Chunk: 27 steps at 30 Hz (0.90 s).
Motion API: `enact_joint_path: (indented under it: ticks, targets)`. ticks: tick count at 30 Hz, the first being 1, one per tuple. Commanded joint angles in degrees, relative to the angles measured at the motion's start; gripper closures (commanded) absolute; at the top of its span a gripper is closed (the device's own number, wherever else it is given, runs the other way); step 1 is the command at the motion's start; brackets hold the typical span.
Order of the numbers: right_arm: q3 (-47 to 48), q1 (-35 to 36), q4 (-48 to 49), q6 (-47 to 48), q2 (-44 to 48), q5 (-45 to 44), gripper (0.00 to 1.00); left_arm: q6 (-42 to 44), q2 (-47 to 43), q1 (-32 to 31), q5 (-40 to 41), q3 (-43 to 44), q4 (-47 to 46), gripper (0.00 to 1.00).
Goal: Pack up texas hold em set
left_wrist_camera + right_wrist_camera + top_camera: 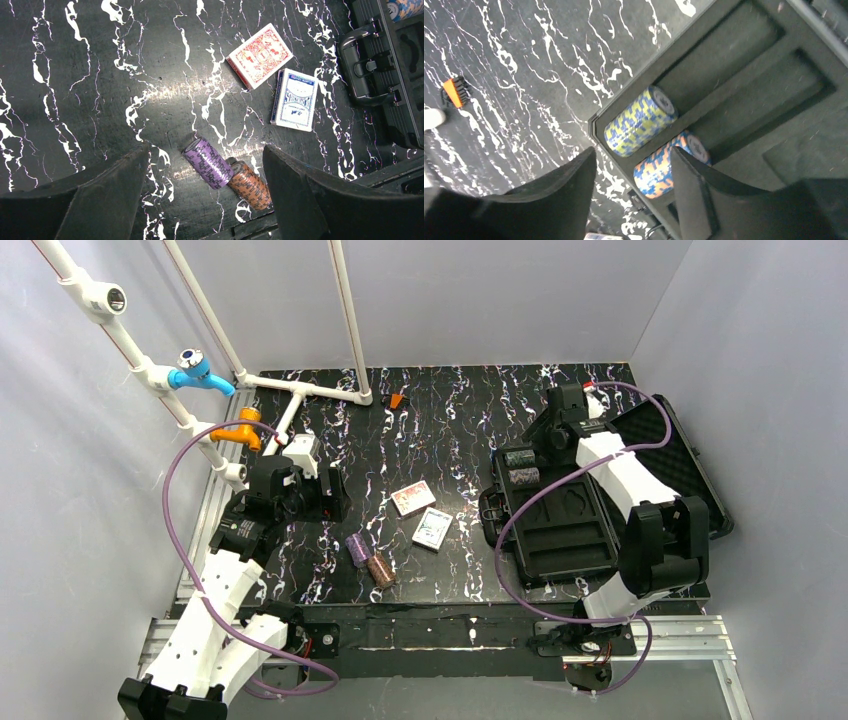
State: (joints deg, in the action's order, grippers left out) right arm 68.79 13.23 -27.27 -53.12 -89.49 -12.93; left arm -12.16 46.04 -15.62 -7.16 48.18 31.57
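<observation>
The black case [560, 530] lies open at the right, its lid [680, 465] folded back. Two chip stacks lie in its far slots, one yellow-blue [639, 120] and one orange-blue [664, 167]. My right gripper [631, 160] hovers open over the case's edge; the orange-blue stack lies partly behind its right finger [694, 195]. On the table lie a red deck [259, 55], a blue-white deck [295, 99], a purple stack [207, 162] and a brown stack [249, 184], end to end. My left gripper [205, 155] is open above the purple stack, apart from it.
A white pipe frame [300, 390] with blue [195, 370] and orange [240, 430] fittings stands at the back left. A small orange brush [397, 400] lies at the back middle. The case handle [362, 67] faces the decks. Grey walls close in the table.
</observation>
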Motion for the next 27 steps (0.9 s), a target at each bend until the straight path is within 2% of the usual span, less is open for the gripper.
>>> enact_joint_path:
  ticks: [1,5,12,17,27]
  targets:
    - [3.4,-1.2,4.0,16.2,-1.0,-2.8,0.45,0.6,-0.9,-0.3,0.7,0.8,0.6,0.18]
    - [2.6,-1.7,6.4,23.6,-1.5,-3.7,0.61,0.5,-0.5,-0.3,0.4,0.7,0.7,0.18]
    - [3.1,-3.2,6.3,31.3,-4.9,-4.2,0.74,0.6,-0.2,-0.3,0.2,0.9,0.6,0.18]
    - [5.5,-4.1,5.2,35.2,-10.1,-0.1,0.8,0.6,0.2,-0.3,0.2,0.9,0.6,0.18]
    - [8.5,-4.2,3.5,38.2,-16.4,10.7,0.82,0.6,0.4,-0.3,0.5,0.9,0.7,0.18]
